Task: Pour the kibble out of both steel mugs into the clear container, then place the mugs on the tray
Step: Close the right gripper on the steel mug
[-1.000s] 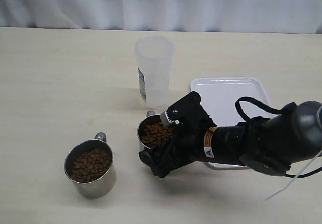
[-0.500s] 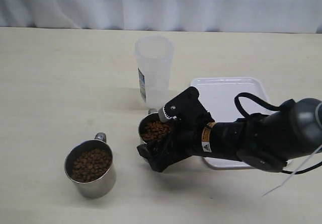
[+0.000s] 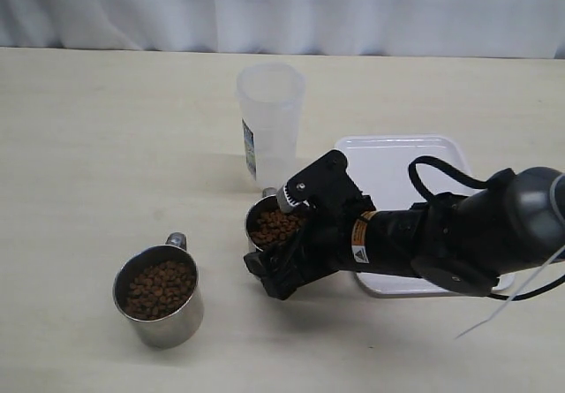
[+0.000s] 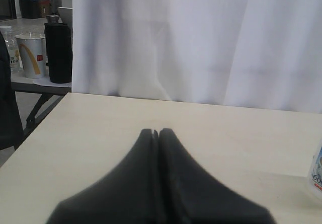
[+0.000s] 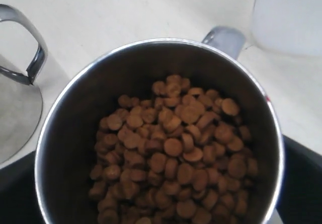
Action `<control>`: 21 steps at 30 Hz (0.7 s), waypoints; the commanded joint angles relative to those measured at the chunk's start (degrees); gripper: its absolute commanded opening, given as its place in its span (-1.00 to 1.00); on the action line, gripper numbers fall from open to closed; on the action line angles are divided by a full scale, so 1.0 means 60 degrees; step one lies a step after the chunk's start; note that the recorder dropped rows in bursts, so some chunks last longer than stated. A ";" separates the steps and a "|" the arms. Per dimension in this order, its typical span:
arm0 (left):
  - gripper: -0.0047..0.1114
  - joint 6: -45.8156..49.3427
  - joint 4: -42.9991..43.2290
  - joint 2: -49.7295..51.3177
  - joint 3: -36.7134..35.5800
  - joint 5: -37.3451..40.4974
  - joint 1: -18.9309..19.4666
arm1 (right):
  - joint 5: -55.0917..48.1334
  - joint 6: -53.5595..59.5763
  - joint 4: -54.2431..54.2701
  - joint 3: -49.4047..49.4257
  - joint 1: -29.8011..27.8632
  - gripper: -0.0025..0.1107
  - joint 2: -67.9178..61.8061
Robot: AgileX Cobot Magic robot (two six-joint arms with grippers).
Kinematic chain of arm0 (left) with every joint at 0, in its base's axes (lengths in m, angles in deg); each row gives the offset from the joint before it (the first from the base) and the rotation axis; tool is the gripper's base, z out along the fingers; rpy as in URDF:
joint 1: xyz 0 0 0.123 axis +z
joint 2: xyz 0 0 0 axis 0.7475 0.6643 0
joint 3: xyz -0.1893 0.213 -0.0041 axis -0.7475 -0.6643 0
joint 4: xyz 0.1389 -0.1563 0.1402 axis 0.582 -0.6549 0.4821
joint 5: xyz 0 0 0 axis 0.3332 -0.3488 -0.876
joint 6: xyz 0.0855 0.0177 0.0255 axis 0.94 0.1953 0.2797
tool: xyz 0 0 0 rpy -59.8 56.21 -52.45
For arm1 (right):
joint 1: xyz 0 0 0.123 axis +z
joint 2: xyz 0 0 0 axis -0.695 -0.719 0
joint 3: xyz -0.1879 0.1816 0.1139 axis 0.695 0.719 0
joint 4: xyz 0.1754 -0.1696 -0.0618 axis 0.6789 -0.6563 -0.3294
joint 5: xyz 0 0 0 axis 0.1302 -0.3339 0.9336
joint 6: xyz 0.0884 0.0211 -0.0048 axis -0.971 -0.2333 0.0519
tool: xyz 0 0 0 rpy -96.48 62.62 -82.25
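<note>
My right gripper is shut on one steel mug, held just in front of the clear container. The right wrist view looks straight down into this mug, which holds brown kibble, with the dark fingers on both sides of it. The second steel mug, also full of kibble, stands at the front left; its handle shows in the right wrist view. The white tray lies behind my right arm. My left gripper is shut on nothing, above bare table.
White curtain hangs behind the table's far edge. The container's base and label peek in at the edge of the left wrist view. Off the table stand a black flask and a paper cup.
My right gripper, with the mug in it, has shifted slightly toward the clear container. The other mug, the container and the tray have stayed put.
</note>
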 commanded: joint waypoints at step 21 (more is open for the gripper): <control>-0.92 -0.0016 -0.0046 -0.0024 -0.0020 -0.0091 0.0009 | -0.0204 -0.0197 -0.0034 -0.0397 -0.0007 0.53 -0.0385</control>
